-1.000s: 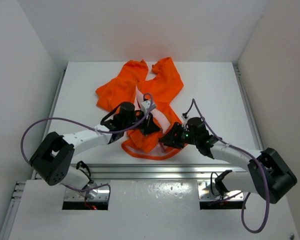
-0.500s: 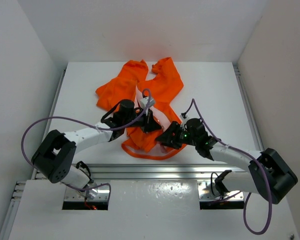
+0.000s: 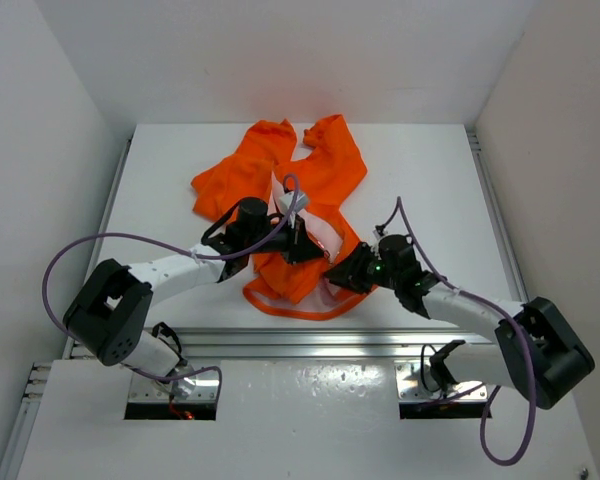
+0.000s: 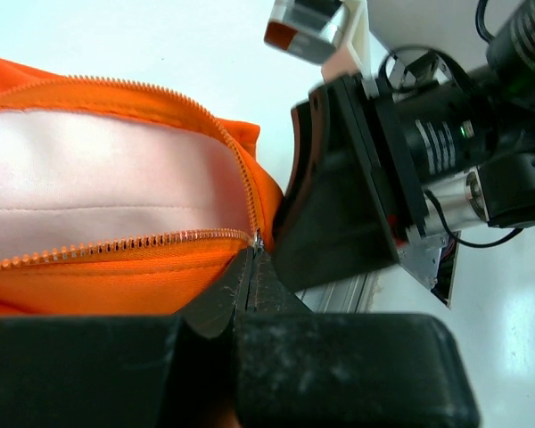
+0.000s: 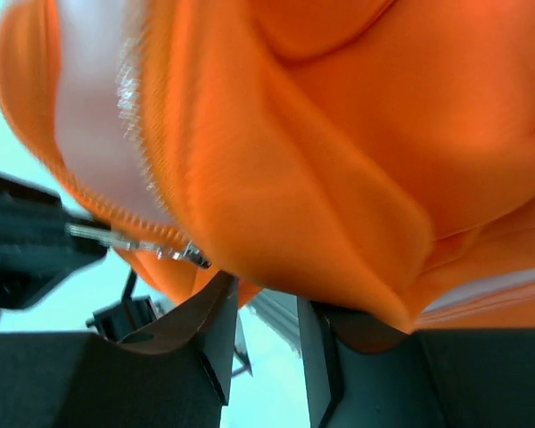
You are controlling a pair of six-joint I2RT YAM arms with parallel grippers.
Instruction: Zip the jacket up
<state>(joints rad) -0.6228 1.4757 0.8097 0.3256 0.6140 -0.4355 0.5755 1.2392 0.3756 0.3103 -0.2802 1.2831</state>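
Your jacket [image 3: 305, 175] lies crumpled mid-table [image 3: 430, 180], just ahead of both arms. Front part open: pale lining [image 4: 98, 178] shows between two rows of zip teeth [image 4: 116, 245]. Your left gripper [image 4: 254, 259] clamped tight on zip pull [image 4: 258, 239], right where rows meet. Your right gripper [image 5: 267, 303] just beside left one, at jacket's near-right edge. Jaws part-way apart, orange fabric bulging over tips. Can't tell whether any fabric is pinched.

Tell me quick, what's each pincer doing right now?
Left pincer: closed on the zipper pull of the jacket.
Right pincer: partly apart at the jacket's edge; whether it grips cannot be told.
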